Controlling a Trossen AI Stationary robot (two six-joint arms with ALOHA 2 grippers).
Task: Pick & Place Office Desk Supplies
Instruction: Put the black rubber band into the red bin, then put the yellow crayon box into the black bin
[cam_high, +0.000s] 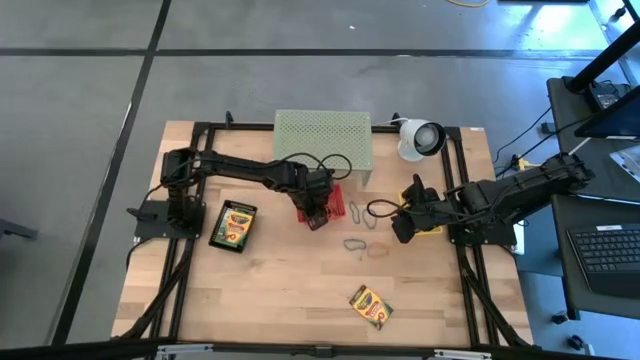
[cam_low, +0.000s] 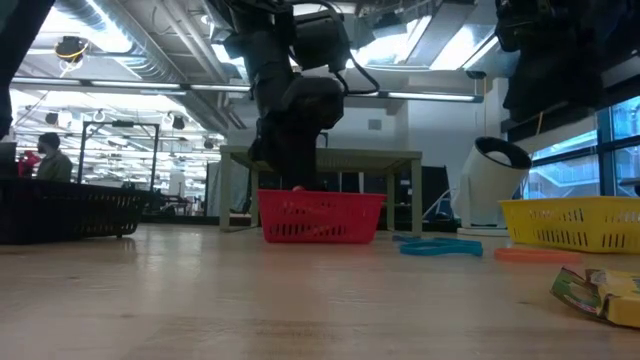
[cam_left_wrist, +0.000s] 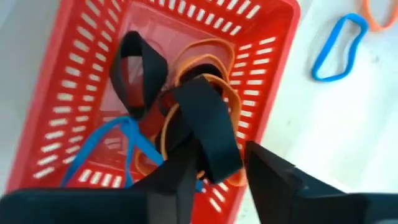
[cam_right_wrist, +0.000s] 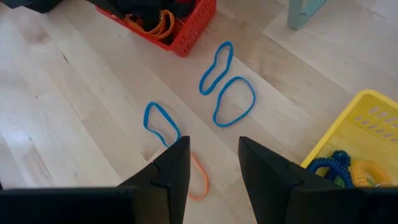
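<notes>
Rubber bands (cam_left_wrist: 205, 62) lie in the red basket (cam_left_wrist: 74, 93) beneath the left tool (cam_left_wrist: 214, 180), fingers parted and empty, while the right tool (cam_right_wrist: 213, 165) hovers open over the counter (cam_right_wrist: 74, 106).

No readable text, label, brand, number or sign in any view, except the brand name Crayola on the crayon box in the black tray. The crayon box (cam_high: 233, 224) at the worktop's 9 o'clock and the crayon box (cam_high: 370, 306) at 5 o'clock carry printed yellow-and-green faces, but the smaller print is too small to read. The box edge in the low view (cam_low: 603, 292) shows colour only, no legible lettering.
</notes>
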